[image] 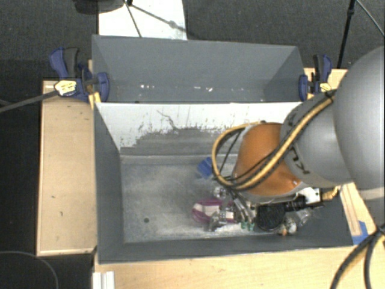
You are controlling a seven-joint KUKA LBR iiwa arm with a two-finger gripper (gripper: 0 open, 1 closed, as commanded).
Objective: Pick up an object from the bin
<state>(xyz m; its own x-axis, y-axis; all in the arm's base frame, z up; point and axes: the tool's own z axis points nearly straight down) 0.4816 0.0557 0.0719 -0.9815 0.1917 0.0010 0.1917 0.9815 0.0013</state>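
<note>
Gripper [227, 217] sits low near the bin [153, 203] front wall, just beside a purple-and-white thing [206, 209] (its opening can't be told); looks like the grasp step; next needs a firm hold, then a straight lift

Dark carpeted floor [240, 11] (cables [27, 99] trailing across) under a white sheet [114, 20].
</note>
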